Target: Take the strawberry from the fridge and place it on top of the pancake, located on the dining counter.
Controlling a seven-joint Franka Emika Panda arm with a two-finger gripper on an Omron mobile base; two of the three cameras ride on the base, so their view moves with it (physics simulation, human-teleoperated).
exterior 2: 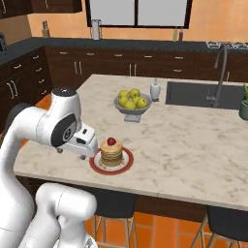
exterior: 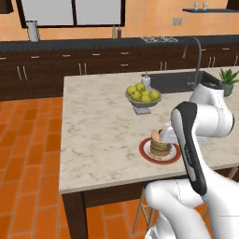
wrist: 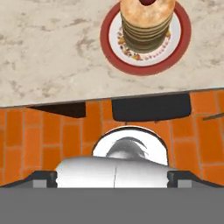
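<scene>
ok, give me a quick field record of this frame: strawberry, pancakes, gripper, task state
strawberry: small red berry resting on top of the stack
pancakes: tan-brown round stack on red-rimmed white plate
surface: beige marbled island counter, plate near its front edge
gripper: open, empty, beside the plate, apart from the stack
nearby: grey bowl of yellow-green fruit
task state: placement looks done

This is a home kitchen. A marbled island surface [exterior 2: 193, 145] carries an inset sink [exterior 2: 201, 94] with a tall faucet [exterior 2: 220, 72], and dark wood cabinets [exterior: 56, 70] line the orange wall above a terracotta tile floor [exterior: 28, 154].
</scene>
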